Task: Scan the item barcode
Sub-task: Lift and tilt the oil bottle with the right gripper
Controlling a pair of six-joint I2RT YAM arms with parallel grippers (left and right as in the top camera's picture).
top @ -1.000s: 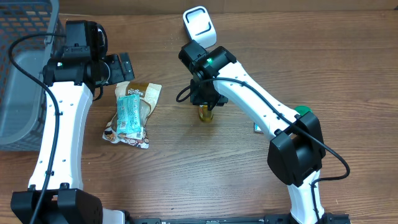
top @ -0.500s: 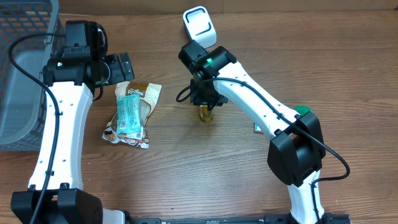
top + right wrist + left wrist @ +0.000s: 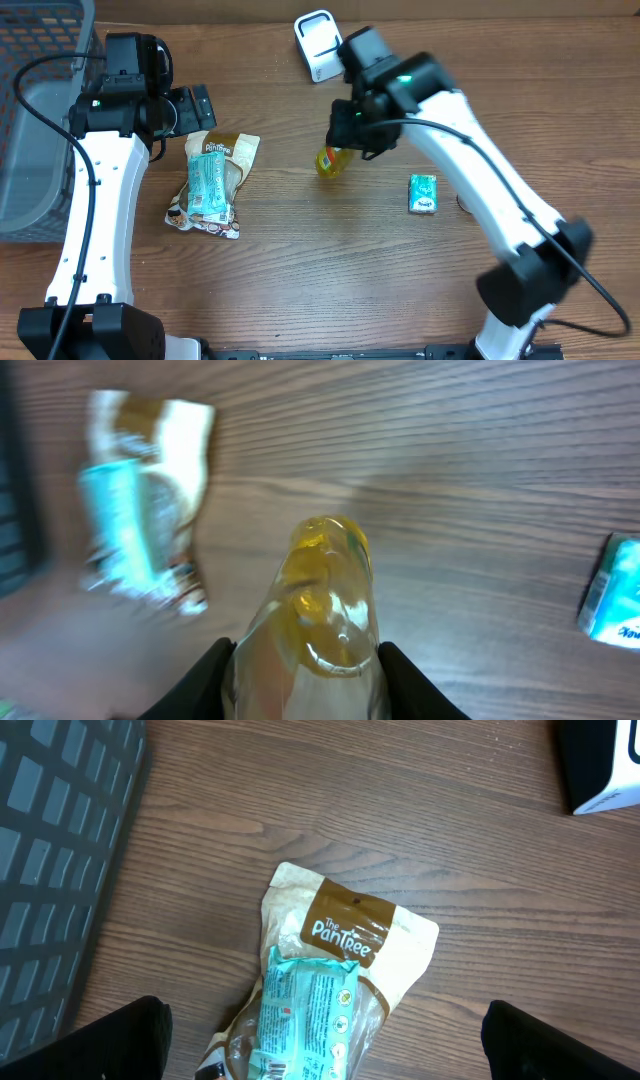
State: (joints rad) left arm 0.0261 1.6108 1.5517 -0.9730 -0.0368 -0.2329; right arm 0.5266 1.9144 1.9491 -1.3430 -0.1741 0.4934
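My right gripper [image 3: 350, 138] is shut on a clear bottle of yellow liquid [image 3: 331, 160], holding it tilted just above the table at centre. In the right wrist view the bottle [image 3: 325, 600] fills the space between the black fingers [image 3: 212, 665] of that gripper [image 3: 305, 672]. No barcode shows on it. A white scanner [image 3: 318, 42] stands at the back, a little behind the bottle. My left gripper [image 3: 196, 106] hangs open above a beige snack bag [image 3: 225, 150]; in the left wrist view this gripper [image 3: 320, 1055] has its fingertips [image 3: 130, 1040] far apart.
A teal packet [image 3: 208, 185] lies on the snack bag [image 3: 345, 925]. A small green pack [image 3: 423, 193] lies to the right of the bottle, also visible at the right wrist view's edge [image 3: 610, 595]. A grey basket [image 3: 30, 120] stands at the far left.
The right arm has swung up with the bottle, lifting and tilting it. The small green pack, hidden before, now shows. The left arm has not moved.
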